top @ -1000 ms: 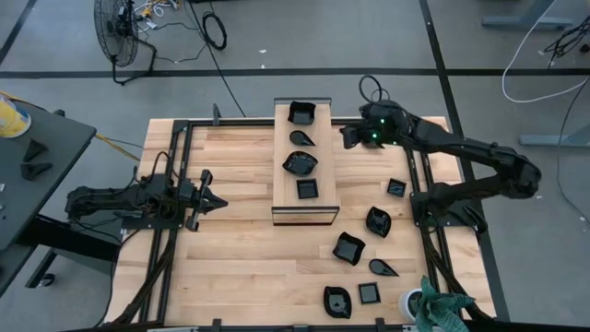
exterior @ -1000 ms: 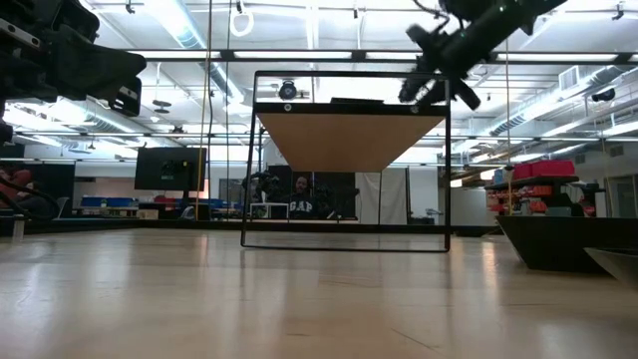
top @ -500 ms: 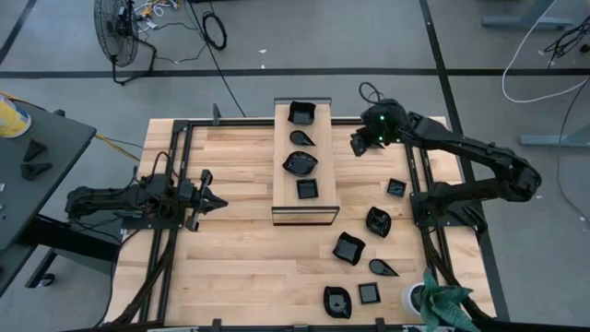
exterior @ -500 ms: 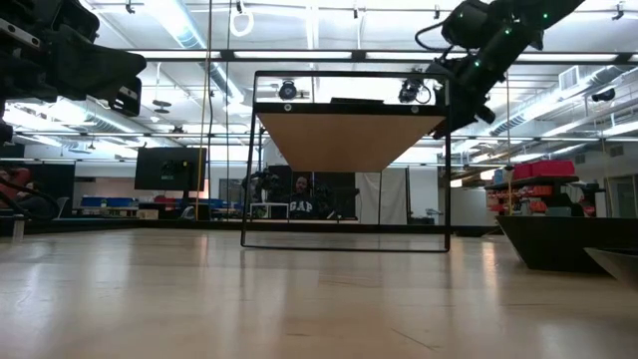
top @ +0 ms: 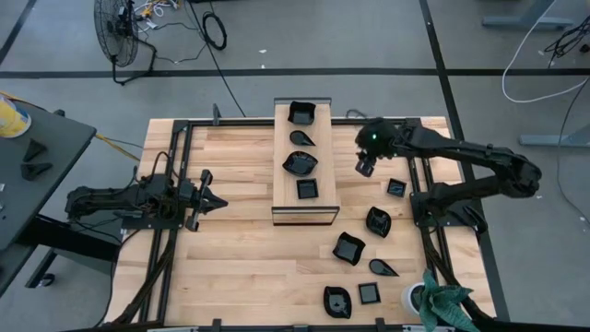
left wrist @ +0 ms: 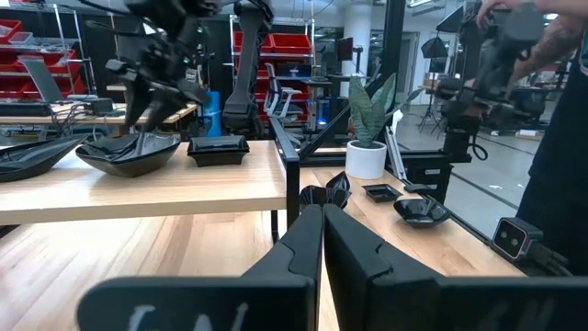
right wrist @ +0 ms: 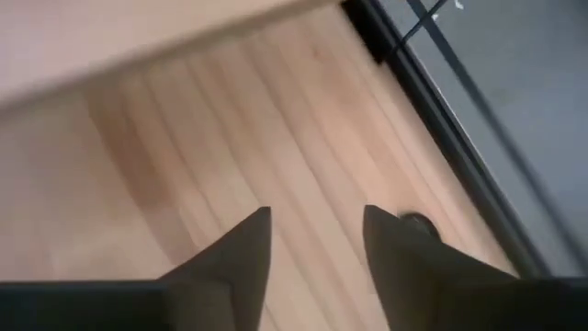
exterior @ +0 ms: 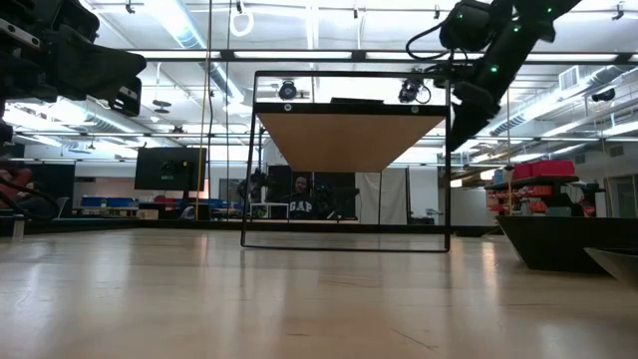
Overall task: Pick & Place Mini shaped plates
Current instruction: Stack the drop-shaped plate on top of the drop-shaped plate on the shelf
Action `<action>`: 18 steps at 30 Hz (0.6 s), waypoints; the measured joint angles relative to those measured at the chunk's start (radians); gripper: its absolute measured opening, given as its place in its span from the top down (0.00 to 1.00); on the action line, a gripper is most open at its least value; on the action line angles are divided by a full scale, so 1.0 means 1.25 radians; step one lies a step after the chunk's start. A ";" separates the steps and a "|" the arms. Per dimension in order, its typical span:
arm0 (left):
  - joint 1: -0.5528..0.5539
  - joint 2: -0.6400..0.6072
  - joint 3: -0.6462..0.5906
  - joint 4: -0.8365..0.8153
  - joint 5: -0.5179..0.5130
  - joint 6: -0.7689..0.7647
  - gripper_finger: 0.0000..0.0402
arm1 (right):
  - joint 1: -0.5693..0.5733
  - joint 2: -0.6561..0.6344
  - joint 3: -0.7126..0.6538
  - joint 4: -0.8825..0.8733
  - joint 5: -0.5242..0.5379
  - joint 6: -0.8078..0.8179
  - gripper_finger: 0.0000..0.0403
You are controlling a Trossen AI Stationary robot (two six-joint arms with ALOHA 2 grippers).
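Several small glossy black plates are in the high view. A few sit in a row on the raised wooden board [top: 302, 212], such as a square plate [top: 307, 189] and a wavy plate [top: 300, 163]. Others lie on the table to the right, among them a square plate [top: 396, 187] and a teardrop plate [top: 383, 268]. My right gripper [top: 365, 169] [right wrist: 317, 230] is open, holds nothing, and hangs over bare wood between the board and the square plate. My left gripper [top: 214, 199] [left wrist: 322, 221] is shut and waits at the table's left.
The board stands on a black frame [exterior: 345, 239] above the table. Black rails [top: 419, 198] run along both table sides. A potted plant [top: 441, 309] stands at the near right corner. A person [left wrist: 556, 138] stands beyond the table's near edge.
My right gripper has moved from beside the board's far right corner toward the table's near edge and slightly right. It has tipped from slanting to pointing down at the table. The plates have stayed where they were.
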 joint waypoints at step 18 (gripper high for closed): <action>0.000 0.000 0.000 0.000 0.000 0.000 0.95 | 0.178 0.038 -0.100 -0.071 0.229 0.011 0.42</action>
